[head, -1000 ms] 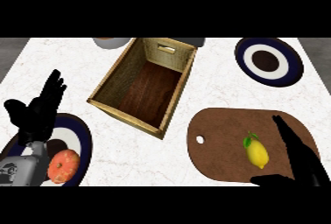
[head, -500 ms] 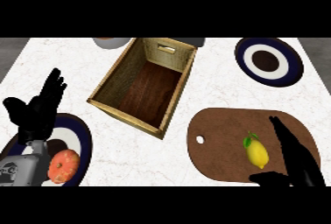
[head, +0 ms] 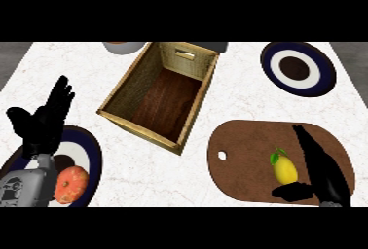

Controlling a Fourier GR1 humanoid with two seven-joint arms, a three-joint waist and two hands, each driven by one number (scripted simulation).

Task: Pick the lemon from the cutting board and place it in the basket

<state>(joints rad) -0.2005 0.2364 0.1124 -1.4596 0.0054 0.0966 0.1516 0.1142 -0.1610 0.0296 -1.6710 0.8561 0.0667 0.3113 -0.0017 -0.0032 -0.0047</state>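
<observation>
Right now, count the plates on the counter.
2: one plate at far right, another plate at near left under the left hand. None seems hidden.

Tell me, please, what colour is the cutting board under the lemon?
Dark reddish brown, seen in the head view: the cutting board, with the yellow lemon on it.

One lemon lies on one board at near right. One basket stands at centre. Two plates: one far right, one near left, carrying one orange fruit. Two hands: left, right.
</observation>
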